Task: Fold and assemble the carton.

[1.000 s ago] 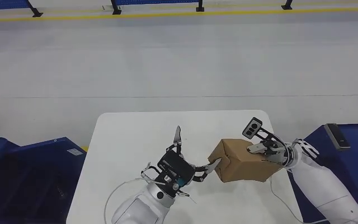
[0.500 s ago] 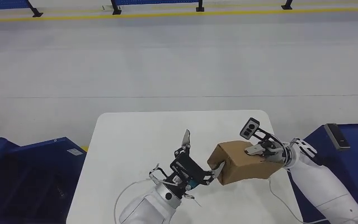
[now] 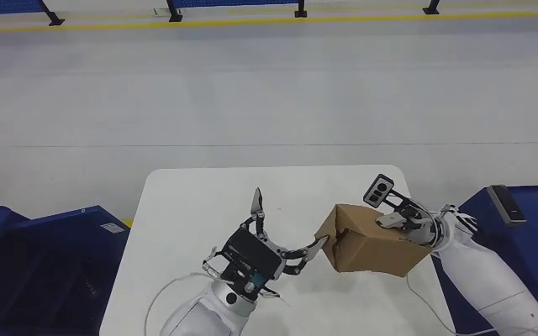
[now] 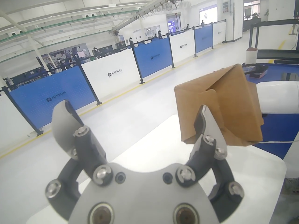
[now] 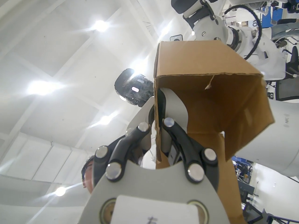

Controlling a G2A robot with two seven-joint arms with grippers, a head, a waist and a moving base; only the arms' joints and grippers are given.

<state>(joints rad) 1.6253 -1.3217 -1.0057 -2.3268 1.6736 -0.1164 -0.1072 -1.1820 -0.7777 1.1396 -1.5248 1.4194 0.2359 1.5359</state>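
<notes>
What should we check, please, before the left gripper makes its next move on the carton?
1. Hold on the carton: ok. The right gripper is shut on one wall of the carton.
2. Left gripper ready: ok. It is wide open, with one finger at the carton's near end.
3. Near-end flaps flat: not ok. They are turned in but sit unevenly.
4. Far end closed: not ok. The right wrist view looks into an open mouth.
5. Carton resting on the table: cannot tell.
</notes>
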